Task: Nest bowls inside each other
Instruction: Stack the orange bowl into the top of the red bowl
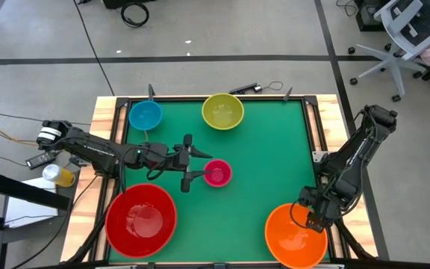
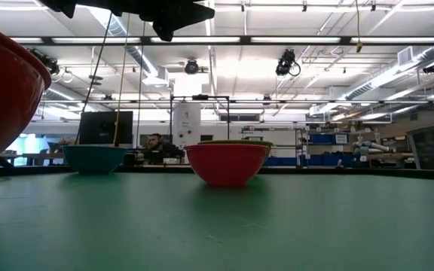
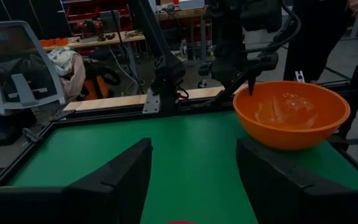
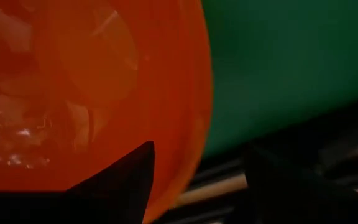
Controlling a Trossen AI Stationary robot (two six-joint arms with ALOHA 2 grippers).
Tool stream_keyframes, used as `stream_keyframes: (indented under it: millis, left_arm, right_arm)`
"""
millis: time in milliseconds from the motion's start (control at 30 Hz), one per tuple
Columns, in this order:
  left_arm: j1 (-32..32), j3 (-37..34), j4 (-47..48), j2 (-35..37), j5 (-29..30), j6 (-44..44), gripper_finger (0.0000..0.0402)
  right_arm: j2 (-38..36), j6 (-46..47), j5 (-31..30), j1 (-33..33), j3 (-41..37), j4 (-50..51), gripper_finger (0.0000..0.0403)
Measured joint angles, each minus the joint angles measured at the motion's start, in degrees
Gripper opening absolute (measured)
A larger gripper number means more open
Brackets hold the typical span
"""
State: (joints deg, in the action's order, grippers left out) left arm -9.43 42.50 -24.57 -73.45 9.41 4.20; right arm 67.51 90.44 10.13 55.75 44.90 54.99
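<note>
Five bowls rest on their bases on the green mat: red (image 1: 142,220) near left, orange (image 1: 295,235) near right, blue (image 1: 145,114) far left, yellow-green (image 1: 222,110) far middle, pink (image 1: 216,172) in the centre. My left gripper (image 1: 189,161) hovers open just left of the pink bowl, above the mat, pointing toward the table's right edge. My right gripper (image 4: 197,180) points down, open, over the orange bowl's far-right rim (image 4: 197,112). One finger stands over the bowl's inside and one outside, and I see no touch.
A wooden frame with dark rails (image 1: 323,149) borders the mat close to the orange bowl. Open green mat (image 1: 275,164) lies between the pink and orange bowls. A person sits beyond the table's far edge (image 2: 155,147).
</note>
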Motion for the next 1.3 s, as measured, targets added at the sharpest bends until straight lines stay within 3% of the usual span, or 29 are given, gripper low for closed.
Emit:
stream_keyframes:
  millis: [167, 267, 633, 1033, 1300]
  left_arm:
    - [0.0, 0.0, 0.0, 0.0, 0.0, 0.0, 0.0235]
    - [0.0, 0.0, 0.0, 0.0, 0.0, 0.0, 0.0235]
    - [1.4, 0.0, 0.3, 0.0, 0.2, -0.7, 0.0235]
    - [1.4, 0.0, 0.7, 0.0, 0.1, -0.6, 0.0235]
    - [1.4, 0.0, 1.0, 0.0, 0.1, -0.6, 0.0235]
  right_arm:
    - [0.0, 1.2, 2.4, 0.1, -3.3, -2.9, 0.0239]
    - [0.0, 0.8, 3.3, 0.1, -3.5, -2.8, 0.0213]
    - [-0.1, -2.4, 3.5, 0.0, -2.9, -4.6, 0.0024]
    - [-4.1, -4.7, 2.9, -4.6, -2.9, -6.4, 0.0021]
    - [-8.5, -6.7, 0.9, -11.1, -2.9, -3.6, 0.0021]
